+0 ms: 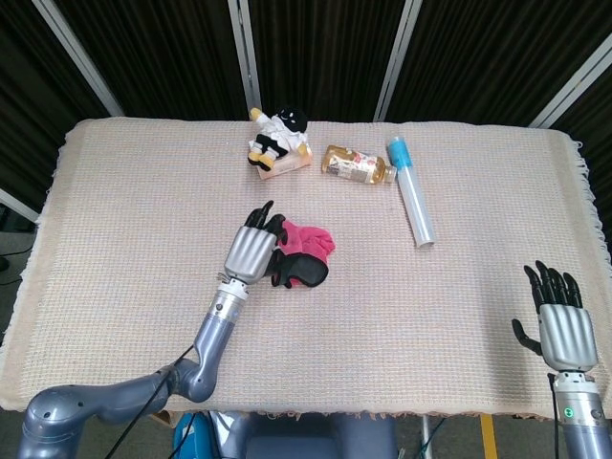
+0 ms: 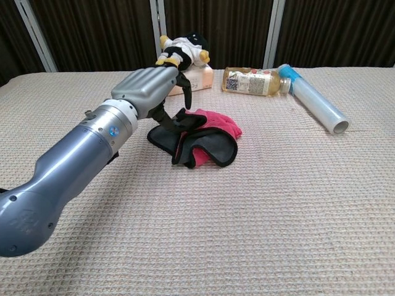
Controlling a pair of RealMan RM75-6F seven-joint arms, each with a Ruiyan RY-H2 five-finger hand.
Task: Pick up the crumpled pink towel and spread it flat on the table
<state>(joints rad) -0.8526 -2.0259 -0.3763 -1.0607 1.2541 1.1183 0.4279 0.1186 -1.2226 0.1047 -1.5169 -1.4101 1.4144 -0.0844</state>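
Lying crumpled under the left robot hand point(image 1: 252, 251), fingers spread, the pink towel point(image 1: 304, 251).

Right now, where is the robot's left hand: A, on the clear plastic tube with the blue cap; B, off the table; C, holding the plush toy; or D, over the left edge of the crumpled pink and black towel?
D: the left hand is at the left edge of the crumpled pink and black towel, mid-table.

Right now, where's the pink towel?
The pink towel lies crumpled mid-table in the head view, under the left hand, nearer than the plush toy and bottle.
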